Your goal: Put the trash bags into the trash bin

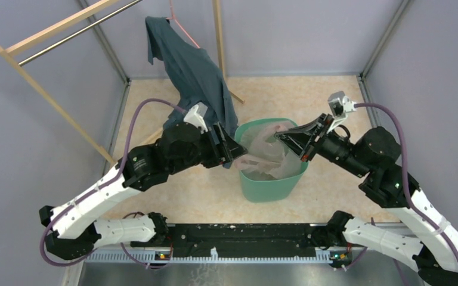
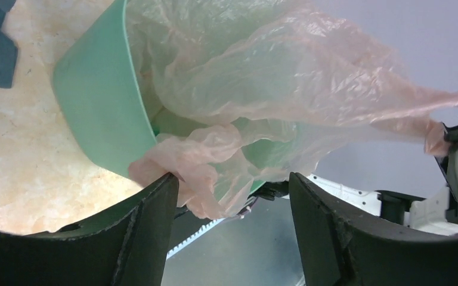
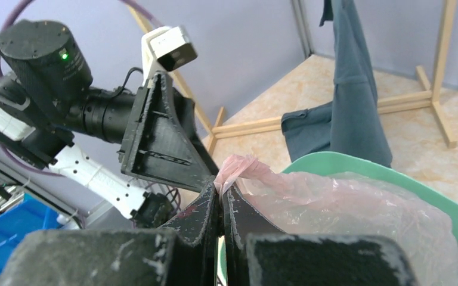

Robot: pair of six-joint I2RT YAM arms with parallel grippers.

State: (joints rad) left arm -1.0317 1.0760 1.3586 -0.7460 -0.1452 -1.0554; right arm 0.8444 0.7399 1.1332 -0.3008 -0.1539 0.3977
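Right end effector, nearest my wrist view, is pinched together on an edge of the trash bag, a thin, glossy, wrinkled pale pink film I can see through. It drapes across the mouth of the teal-green trash bin, while the left end effector stands apart, a fold brushing one finger.

We can read no text, label, brand or number in any view. No surface shows lettering that we can make out.
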